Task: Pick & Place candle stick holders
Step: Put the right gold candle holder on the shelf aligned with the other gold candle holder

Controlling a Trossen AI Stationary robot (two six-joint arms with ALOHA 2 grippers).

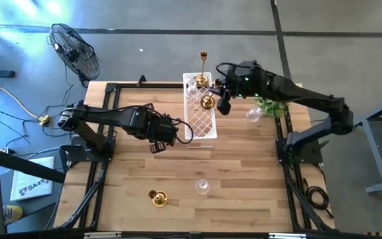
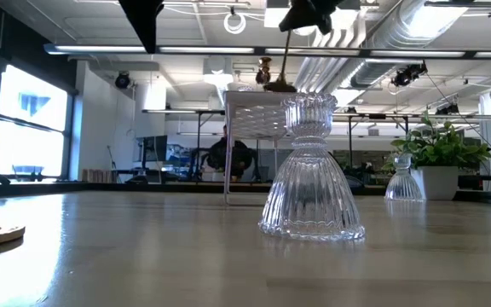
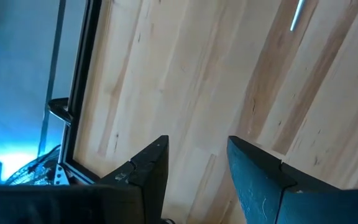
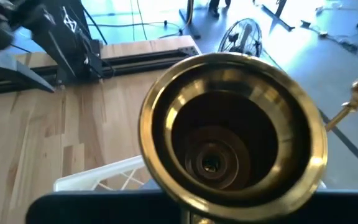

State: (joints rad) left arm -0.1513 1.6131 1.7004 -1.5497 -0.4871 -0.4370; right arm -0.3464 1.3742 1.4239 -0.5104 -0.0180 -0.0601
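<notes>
Left gripper (image 1: 158, 143) hovers over bare table just left of the white lattice plastic tray (image 1: 192, 126), fingers (image 3: 149, 163) parted, holding nothing. Near the front edge, a squat shiny gold metal holder (image 1: 157, 198) and, to its right, a ribbed clear glass holder (image 1: 202, 186) sit untouched. On the tray: one tall slim-stemmed gold holder at the far end (image 1: 201, 81), with a clear glass holder beside it. Right gripper (image 1: 215, 99) is clamped tight on another tall slim-stemmed gold holder (image 4: 232, 124) over the tray's right side. Another clear glass holder (image 1: 253, 115) stands by the small green plant (image 1: 271, 106). Roughly half done, I'd judge; three holders left.
</notes>
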